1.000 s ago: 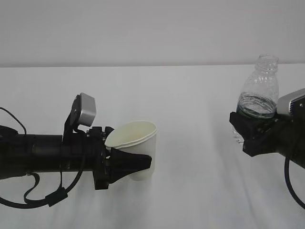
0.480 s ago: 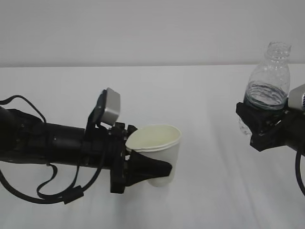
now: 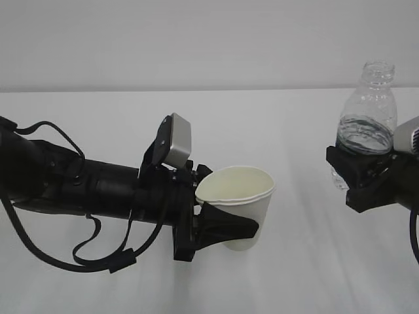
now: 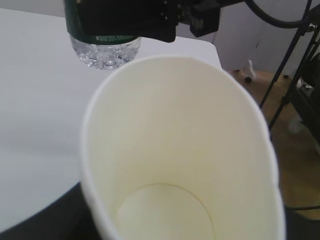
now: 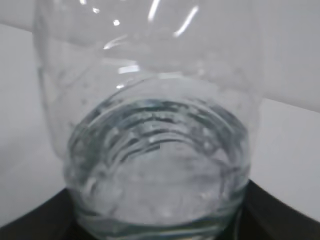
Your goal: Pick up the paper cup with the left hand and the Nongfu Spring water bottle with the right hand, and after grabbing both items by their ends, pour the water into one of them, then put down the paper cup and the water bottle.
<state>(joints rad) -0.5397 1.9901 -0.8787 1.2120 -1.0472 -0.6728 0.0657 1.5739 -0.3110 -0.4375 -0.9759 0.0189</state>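
While your left hand (image 3: 222,226) clamps the small white tapered paper cup (image 3: 239,203) off the table, rim squashed oval | thin wall, grip low, gently | right hand (image 3: 357,176) grips the clear ribbed bottle (image 3: 366,118) upright, slick, water (image 5: 160,165) sloshing | label, one fingertip showing.

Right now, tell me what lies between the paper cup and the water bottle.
Nothing: in the exterior view only bare white table separates the paper cup from the water bottle.
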